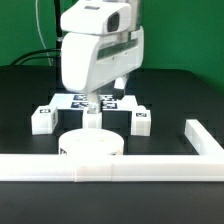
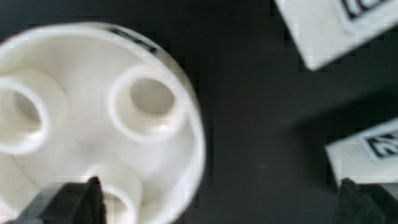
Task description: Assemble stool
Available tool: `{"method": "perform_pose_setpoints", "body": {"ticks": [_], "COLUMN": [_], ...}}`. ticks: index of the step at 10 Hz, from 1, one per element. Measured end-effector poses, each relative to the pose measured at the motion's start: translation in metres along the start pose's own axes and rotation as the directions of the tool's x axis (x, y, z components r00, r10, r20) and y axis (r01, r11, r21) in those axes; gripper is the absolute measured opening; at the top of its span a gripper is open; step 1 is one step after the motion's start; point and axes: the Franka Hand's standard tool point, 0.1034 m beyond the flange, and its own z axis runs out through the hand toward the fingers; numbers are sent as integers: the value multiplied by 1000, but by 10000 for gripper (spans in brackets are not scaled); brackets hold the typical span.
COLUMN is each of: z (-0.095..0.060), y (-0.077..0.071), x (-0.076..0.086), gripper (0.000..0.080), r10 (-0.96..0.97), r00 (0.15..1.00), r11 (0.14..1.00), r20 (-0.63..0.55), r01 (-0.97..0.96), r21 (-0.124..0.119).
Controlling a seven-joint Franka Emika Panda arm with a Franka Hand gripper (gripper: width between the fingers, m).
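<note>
Stool seat (image 2: 107, 150) — gripper (image 2: 217, 203) above, spread wide

You're looking at a robotics lab bench: black table (image 1: 25, 85), green backdrop (image 1: 185, 35) at twelve o'clock, marker board (image 1: 68, 101) dead centre, white rail (image 1: 150, 168) at six.

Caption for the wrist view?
Open gripper over the round white seat, two tagged legs lying apart from it on the dark table.

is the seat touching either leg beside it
Apart. The exterior view shows dark table between the seat and the legs on both sides.
</note>
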Motion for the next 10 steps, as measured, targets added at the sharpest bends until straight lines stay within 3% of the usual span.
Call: {"method": "perform_pose_setpoints", "body": {"ticks": [1, 5, 10], "z": [4, 5, 34], "y": [5, 4, 11], "x": [-1, 0, 7], "gripper": [650, 650, 650], "r10": [2, -1, -2], "r00": [1000, 1000, 1000], "r11": [1000, 1000, 1000], "r20": [-2, -1, 0], "r01": [-2, 1, 2], "r21": [-2, 0, 18]}}
